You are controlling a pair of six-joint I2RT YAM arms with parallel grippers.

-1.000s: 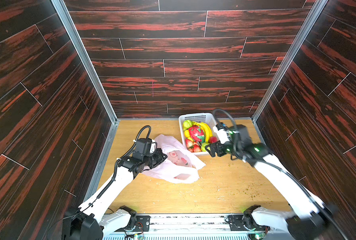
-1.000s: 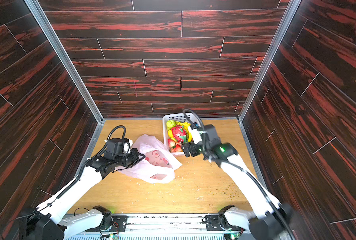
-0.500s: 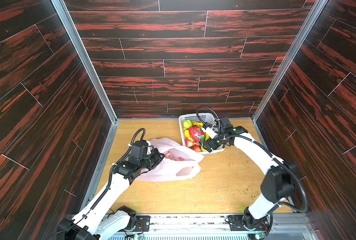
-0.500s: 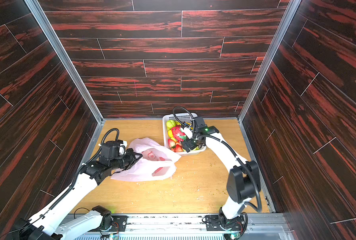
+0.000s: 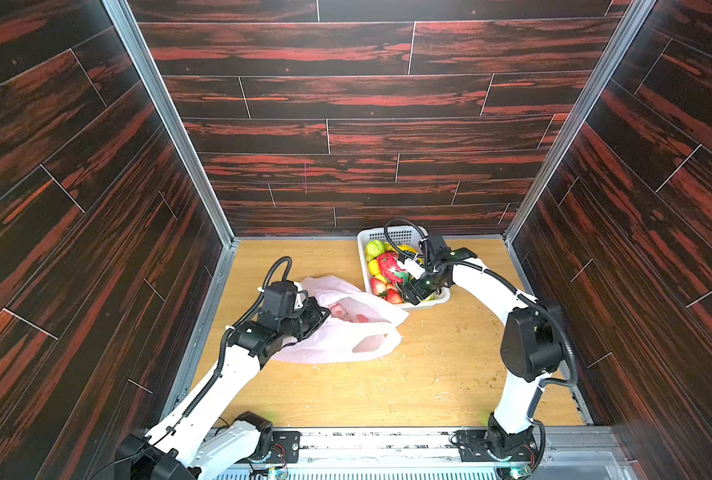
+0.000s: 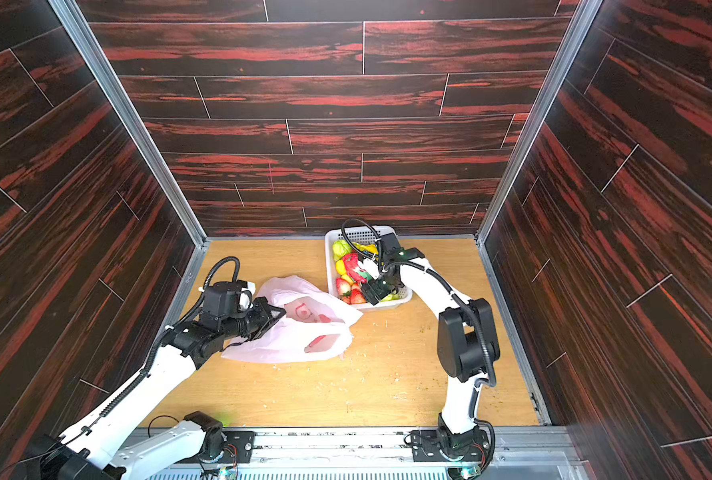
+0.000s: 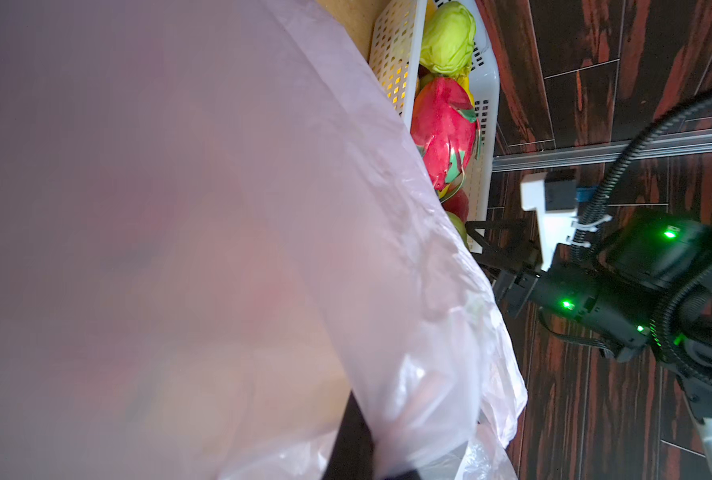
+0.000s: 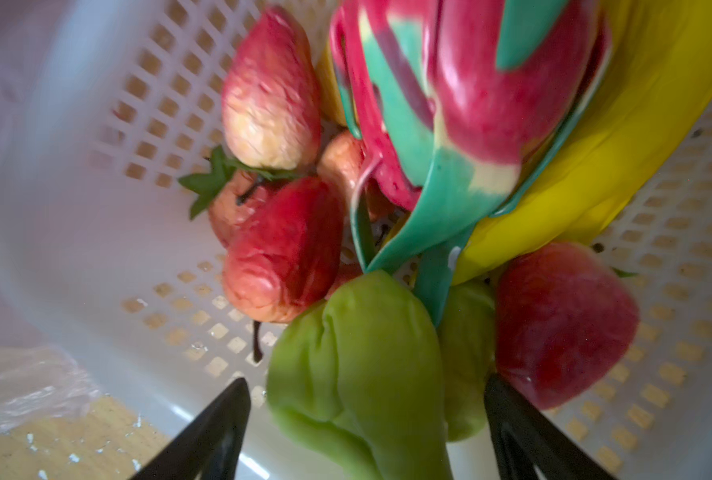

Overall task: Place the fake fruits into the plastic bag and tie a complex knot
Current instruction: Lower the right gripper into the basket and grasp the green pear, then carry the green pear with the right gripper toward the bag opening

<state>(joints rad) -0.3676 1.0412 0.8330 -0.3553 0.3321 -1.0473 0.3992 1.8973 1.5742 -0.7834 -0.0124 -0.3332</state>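
Note:
The pale-pink plastic bag [image 5: 346, 336] [image 6: 296, 340] lies left of the basket, and my left gripper [image 5: 319, 316] [image 6: 277, 313] is shut on its left side. Bag film [image 7: 262, 208] fills most of the left wrist view. The fake fruits fill the white basket [image 5: 429, 305]: a dragon fruit [image 5: 389, 266] [image 8: 470, 83], strawberries [image 8: 287, 249], a banana [image 8: 616, 137] and a green lumpy fruit [image 8: 358, 353]. My right gripper [image 5: 414, 293] [image 8: 366, 415] is down in the basket's near end. It is open, with a finger on either side of that green fruit.
The basket [image 6: 387, 306] stands at the back, right of centre, close to the rear wall. Dark wood-look walls enclose the tan tabletop [image 5: 387, 395] on three sides. Small crumbs dot the table in front of the bag.
My right arm has dropped from a raised pose, putting its gripper down among the fruits at the basket's near end. The left gripper has kept its hold; the bag has sagged a little.

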